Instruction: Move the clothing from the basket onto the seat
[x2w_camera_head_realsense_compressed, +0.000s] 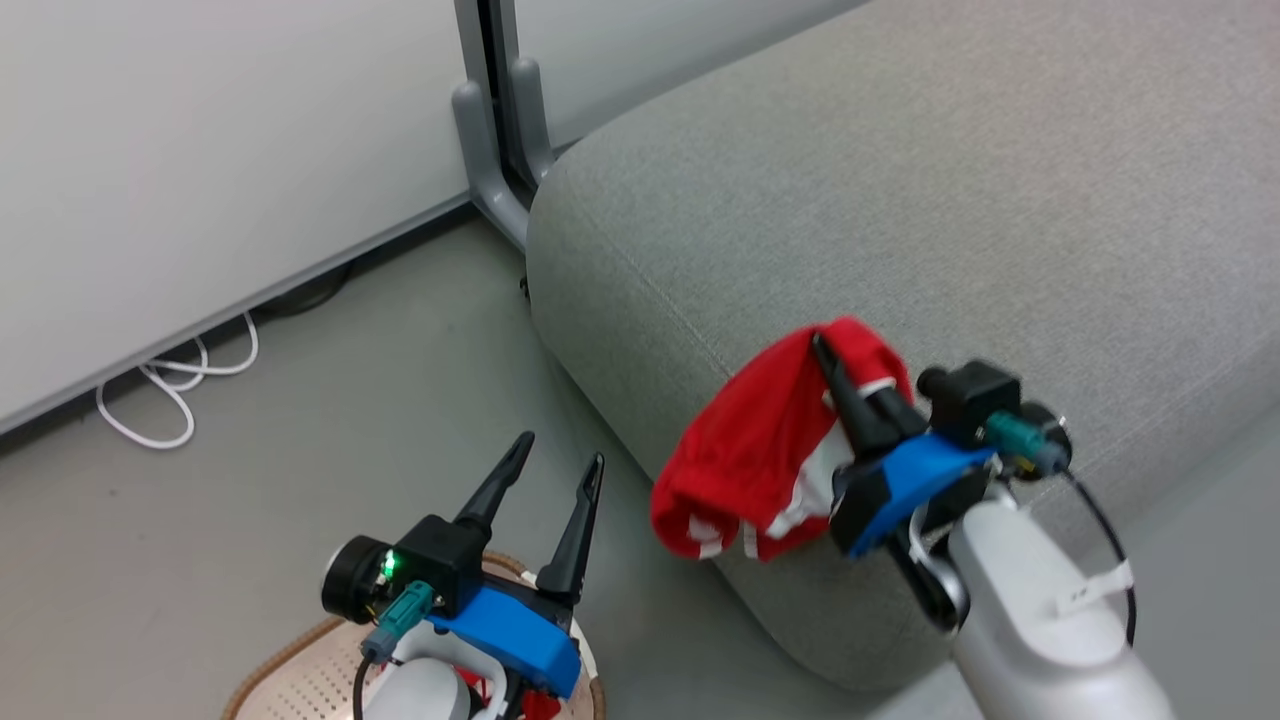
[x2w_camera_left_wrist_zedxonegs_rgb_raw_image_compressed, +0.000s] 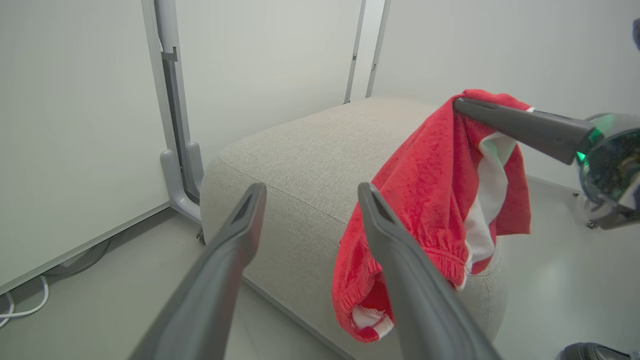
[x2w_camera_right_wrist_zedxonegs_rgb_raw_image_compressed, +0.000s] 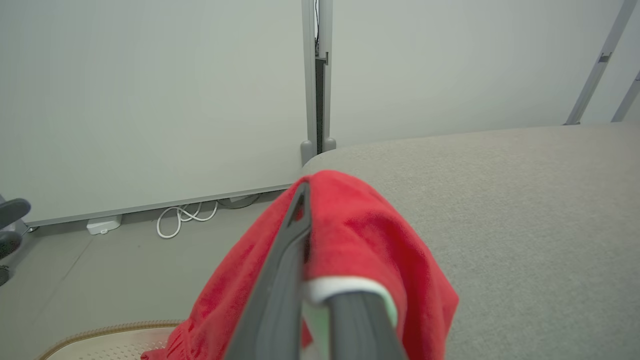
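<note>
Red shorts (x2w_camera_head_realsense_compressed: 750, 450) with a white band hang from my right gripper (x2w_camera_head_realsense_compressed: 826, 356), which is shut on them over the front corner of the light-grey seat (x2w_camera_head_realsense_compressed: 900, 180). The cloth dangles beside the seat's rounded edge. In the right wrist view the shut fingers (x2w_camera_right_wrist_zedxonegs_rgb_raw_image_compressed: 292, 235) pinch the red shorts (x2w_camera_right_wrist_zedxonegs_rgb_raw_image_compressed: 365, 240) above the seat (x2w_camera_right_wrist_zedxonegs_rgb_raw_image_compressed: 525, 210). My left gripper (x2w_camera_head_realsense_compressed: 560, 455) stands open and holds nothing, above the cream basket (x2w_camera_head_realsense_compressed: 290, 675) with its brown rim. A scrap of red fabric (x2w_camera_head_realsense_compressed: 538, 706) shows in the basket beneath it. The left wrist view shows the open left gripper (x2w_camera_left_wrist_zedxonegs_rgb_raw_image_compressed: 310, 195) facing the shorts (x2w_camera_left_wrist_zedxonegs_rgb_raw_image_compressed: 425, 190).
White wall panels run behind. A grey post foot (x2w_camera_head_realsense_compressed: 490, 150) stands at the seat's far corner. A white cable (x2w_camera_head_realsense_compressed: 170, 390) lies looped on the grey floor by the wall. Bare floor lies between the basket and the seat.
</note>
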